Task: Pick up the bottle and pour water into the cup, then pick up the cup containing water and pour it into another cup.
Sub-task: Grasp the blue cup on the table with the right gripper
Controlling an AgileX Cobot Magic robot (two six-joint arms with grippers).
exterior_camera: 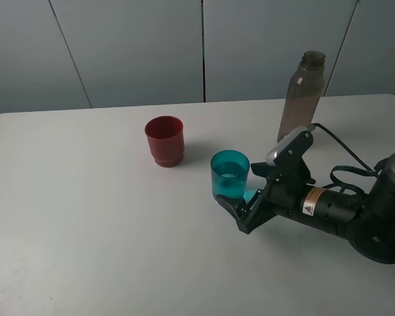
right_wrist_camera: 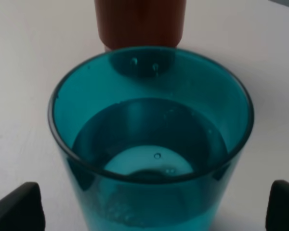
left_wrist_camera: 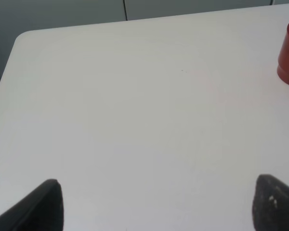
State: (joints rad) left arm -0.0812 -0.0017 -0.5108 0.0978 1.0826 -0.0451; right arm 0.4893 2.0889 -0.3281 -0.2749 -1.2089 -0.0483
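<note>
The red cup [exterior_camera: 164,140] stood near the middle of the table [exterior_camera: 66,217]; right of it, nearer the front edge, the teal cup [exterior_camera: 230,174] stood upright, holding water. My right pincer [exterior_camera: 237,213] gaped wide and empty, that cup just ahead of its tips.

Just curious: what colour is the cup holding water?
The cup is translucent teal-blue, clearest in the right wrist view.

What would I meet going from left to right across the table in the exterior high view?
red cup → teal cup → bottle. The right pincer is left out, since it overlaps the teal cup's span.
</note>
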